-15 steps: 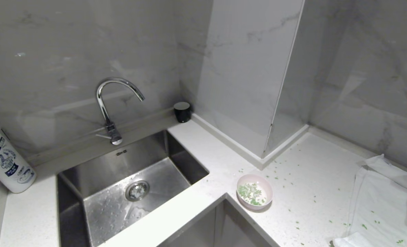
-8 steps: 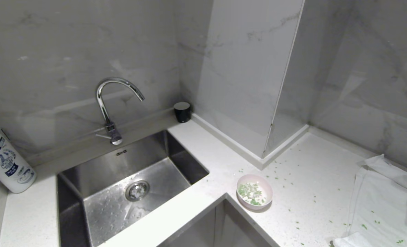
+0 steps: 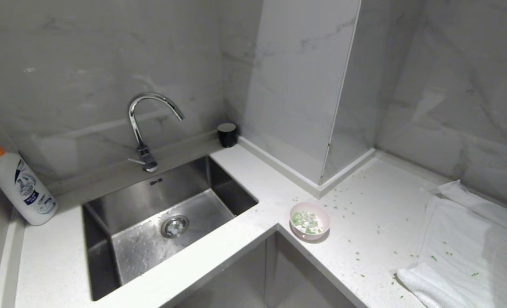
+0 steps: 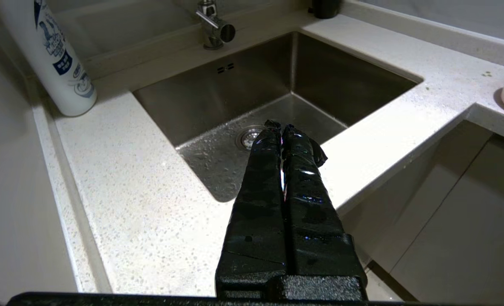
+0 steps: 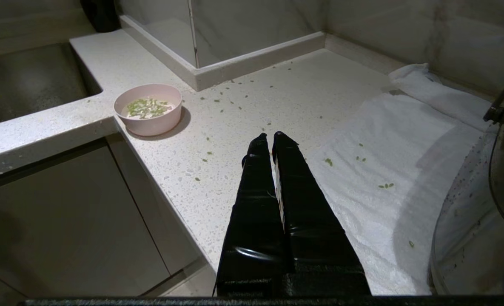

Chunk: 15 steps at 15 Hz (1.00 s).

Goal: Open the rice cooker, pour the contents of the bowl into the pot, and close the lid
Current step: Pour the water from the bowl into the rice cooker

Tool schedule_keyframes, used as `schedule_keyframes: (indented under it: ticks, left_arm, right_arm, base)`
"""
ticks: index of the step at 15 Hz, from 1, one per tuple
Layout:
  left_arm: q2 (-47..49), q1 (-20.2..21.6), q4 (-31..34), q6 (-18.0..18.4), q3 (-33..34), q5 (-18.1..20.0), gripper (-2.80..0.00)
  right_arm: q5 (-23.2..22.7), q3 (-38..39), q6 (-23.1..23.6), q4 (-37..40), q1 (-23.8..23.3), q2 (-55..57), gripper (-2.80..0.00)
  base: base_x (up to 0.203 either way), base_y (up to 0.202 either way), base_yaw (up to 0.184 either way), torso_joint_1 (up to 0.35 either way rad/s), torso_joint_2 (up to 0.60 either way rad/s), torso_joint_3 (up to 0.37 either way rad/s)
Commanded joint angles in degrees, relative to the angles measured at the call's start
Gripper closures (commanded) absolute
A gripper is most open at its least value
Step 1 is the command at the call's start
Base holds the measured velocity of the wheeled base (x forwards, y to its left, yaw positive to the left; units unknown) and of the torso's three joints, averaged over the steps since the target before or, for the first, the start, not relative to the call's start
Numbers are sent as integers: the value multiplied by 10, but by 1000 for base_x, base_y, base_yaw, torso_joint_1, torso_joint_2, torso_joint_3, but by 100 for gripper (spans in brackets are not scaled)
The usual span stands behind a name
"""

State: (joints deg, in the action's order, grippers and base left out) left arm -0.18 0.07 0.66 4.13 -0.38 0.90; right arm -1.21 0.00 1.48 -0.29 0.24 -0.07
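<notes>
**Stock at hand: bowl at ten o'clock of my right gripper, cooker partly in sight**

Item 1. Detergent bottle (image 3: 22,186): white, orange cap, blue label, leaning at the far left of the counter (image 3: 236,179), at nine o'clock of the sink.

Item 2. Steel sink (image 3: 219,201) with curved faucet (image 3: 150,124) behind it at twelve o'clock; drain in the middle, water beads on the floor of the basin.

Item 3. My left gripper (image 4: 282,127): fingers pressed together, holding nothing, hanging off the counter's front edge and aimed at the sink drain. In its wrist view the bowl shows only as a sliver at about two o'clock, well apart.

Item 4. Small black cup (image 3: 227,134) in the back corner, beside the marble column.

Item 5. Pale pink bowl (image 3: 309,220): upright on the counter at the inner corner of the L-shaped edge, with chopped green bits (image 3: 305,221) inside. More green bits lie scattered on the counter around it.

Item 6. My right gripper (image 5: 269,137): fingers closed tight, empty, over the counter's front edge. The bowl lies at about ten o'clock of its tips, near but not touching. Judgement: this arm is the nearer one to the bowl.

Item 7. White towel (image 3: 458,239) spread at the right, a few green bits on it.

Item 8. Rice cooker: only an edge shows, past the towel at three o'clock of my right gripper.

Item 9. Rice cooker, lid, pot: none in full view. Judgement: nothing of the task is done.
</notes>
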Motion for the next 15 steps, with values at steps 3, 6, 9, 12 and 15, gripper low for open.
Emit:
schedule_keyframes:
  ticks: [3,6,9,12,15]
  left_arm:
    - [1,0,0,-1,0,0,0]
    - [1,0,0,-1,-1,1,0]
    - [1,0,0,-2,-1,1,0]
    - [1,0,0,-2,-1,2,0]
    - [1,0,0,-2,-1,1,0]
  right_arm:
    - [0,1,3,0,0,0,0]
    - [-1,1,3,0,0,0,0]
    - [0,1,3,1,0,0,0]
    - [0,1,2,1,0,0,0]
    - [6,1,0,1,0,0,0]
  base:
    - [0,0,0,18,2,-8]
    - [0,0,0,0,0,0]
    - [7,6,-128,7,3,0]
    - [2,8,-176,2,5,7]
    - [3,8,-174,-1,7,6]
